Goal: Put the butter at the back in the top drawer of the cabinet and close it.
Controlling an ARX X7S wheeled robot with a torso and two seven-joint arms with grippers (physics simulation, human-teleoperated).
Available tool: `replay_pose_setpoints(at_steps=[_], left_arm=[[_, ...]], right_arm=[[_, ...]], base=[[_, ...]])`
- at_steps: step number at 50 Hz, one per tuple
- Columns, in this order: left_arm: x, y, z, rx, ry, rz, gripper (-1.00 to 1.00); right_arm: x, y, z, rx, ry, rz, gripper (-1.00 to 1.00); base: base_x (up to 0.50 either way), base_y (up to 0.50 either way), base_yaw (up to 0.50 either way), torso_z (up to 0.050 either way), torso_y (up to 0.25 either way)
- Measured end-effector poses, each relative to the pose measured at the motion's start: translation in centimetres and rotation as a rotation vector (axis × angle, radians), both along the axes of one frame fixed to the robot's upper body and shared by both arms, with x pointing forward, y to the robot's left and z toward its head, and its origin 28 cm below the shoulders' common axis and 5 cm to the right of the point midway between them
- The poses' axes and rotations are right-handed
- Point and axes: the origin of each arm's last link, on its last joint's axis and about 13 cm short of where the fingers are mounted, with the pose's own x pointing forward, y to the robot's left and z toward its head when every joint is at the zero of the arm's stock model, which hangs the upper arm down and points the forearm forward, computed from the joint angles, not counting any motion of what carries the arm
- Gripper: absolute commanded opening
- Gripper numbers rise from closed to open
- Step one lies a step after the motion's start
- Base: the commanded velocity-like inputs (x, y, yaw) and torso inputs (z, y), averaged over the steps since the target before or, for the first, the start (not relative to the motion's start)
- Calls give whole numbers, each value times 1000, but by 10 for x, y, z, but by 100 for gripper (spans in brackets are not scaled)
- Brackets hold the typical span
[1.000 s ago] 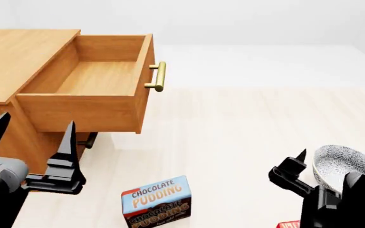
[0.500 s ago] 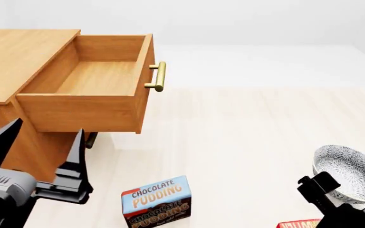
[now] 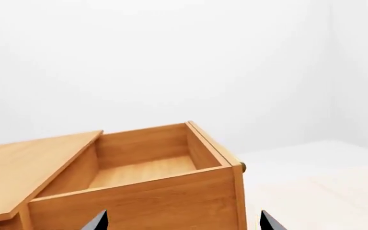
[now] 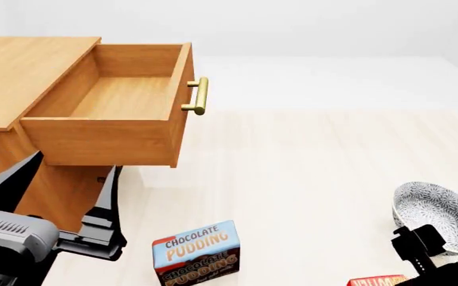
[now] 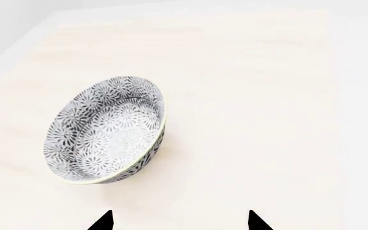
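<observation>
Red-orange cardboard marks the butter point(image 4: 378, 280), a small box of which only a sliver shows at the near edge of the head view, just beside the right gripper point(image 5: 178, 221); its lettering is cut off and cannot be read. That gripper's jaws stand apart with nothing between them, their two black tips pointing toward a patterned grey-and-white bowl point(image 5: 105, 137) that rests on the pale tabletop point(image 4: 309, 173). Toward the left, at about the same depth as the butter, stands the chocolate pudding box point(image 4: 196, 253) — blue and brown, upright, well apart from the butter. The left gripper point(image 4: 66, 196) hovers beside it, jaws spread wide and empty, just in front of the cabinet point(image 4: 22, 77). Farther back, the top drawer point(image 4: 117, 101) — honey-brown wood, fully pulled out — shows a bare interior, and its brass bar handle point(image 4: 200, 96) faces right. The cabinet's flat top extends to the left of it.
</observation>
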Motion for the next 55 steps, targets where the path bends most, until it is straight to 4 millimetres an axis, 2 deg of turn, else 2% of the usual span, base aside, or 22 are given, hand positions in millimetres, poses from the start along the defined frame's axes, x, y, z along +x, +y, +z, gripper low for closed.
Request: replay_pose_setpoints(at_steps=[23, 55], left_arm=[[3, -1, -10, -23, 26, -12, 100], [9, 0, -21, -50, 65, -22, 100]], right_arm=[[12, 1, -16, 100, 129, 28, 100], [19, 12, -31, 165, 183, 126, 100]], base=[[0, 0, 0, 0, 0], [0, 0, 0, 0, 0]])
